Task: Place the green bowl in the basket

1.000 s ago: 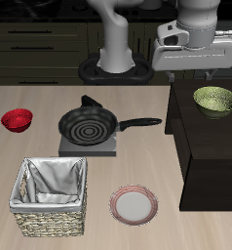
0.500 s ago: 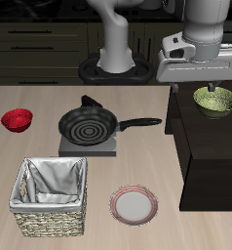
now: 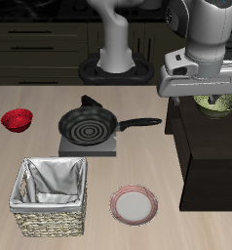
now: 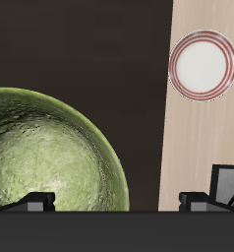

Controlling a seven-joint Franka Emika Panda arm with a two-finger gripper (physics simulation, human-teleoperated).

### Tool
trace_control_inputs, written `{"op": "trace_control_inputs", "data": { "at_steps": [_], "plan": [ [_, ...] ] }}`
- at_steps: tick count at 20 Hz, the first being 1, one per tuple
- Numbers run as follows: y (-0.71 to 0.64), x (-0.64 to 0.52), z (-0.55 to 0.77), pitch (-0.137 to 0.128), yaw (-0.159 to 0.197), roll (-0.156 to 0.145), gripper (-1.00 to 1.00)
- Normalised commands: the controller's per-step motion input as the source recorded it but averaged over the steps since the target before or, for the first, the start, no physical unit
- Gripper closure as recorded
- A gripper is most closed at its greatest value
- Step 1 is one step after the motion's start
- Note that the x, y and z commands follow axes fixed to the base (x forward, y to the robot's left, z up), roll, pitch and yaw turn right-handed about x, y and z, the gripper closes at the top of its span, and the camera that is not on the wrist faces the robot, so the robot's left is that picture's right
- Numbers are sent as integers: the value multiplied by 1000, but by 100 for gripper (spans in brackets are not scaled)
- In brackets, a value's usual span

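Observation:
The green bowl (image 3: pixel 214 107) stands on a dark raised cabinet (image 3: pixel 211 156) at the table's side, partly hidden by my hand in the exterior view. My gripper (image 3: pixel 213 99) is open and low over it. In the wrist view the green bowl (image 4: pixel 45 162) is close, with a speckled pale inside, and my gripper (image 4: pixel 119 202) straddles its rim: one fingertip (image 4: pixel 35 202) is over the bowl's inside, the other (image 4: pixel 203 200) is outside it over the pale table. The basket (image 3: pixel 52 223), woven with a white-grey lining, stands near the table's front edge, far from the gripper.
A black frying pan (image 3: pixel 87 124) sits on a small grey stove plate in the middle of the table. A red bowl (image 3: pixel 18 120) is at the far side from the cabinet. A pink-rimmed plate (image 3: pixel 134 204) lies beside the basket and shows in the wrist view (image 4: pixel 202 65).
My gripper has moved over the cabinet and come down onto the green bowl, which it now partly covers. The bowl and the other things have not moved.

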Motion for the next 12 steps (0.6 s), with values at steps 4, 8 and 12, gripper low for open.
{"op": "trace_control_inputs", "data": {
  "at_steps": [4, 8, 12],
  "plan": [
    [92, 8, -279, 56, 21, 22, -100],
    [165, -160, -144, 15, 50, 134, 100],
    [-50, -124, 55, -24, 15, 14, 100]
  ]
}}
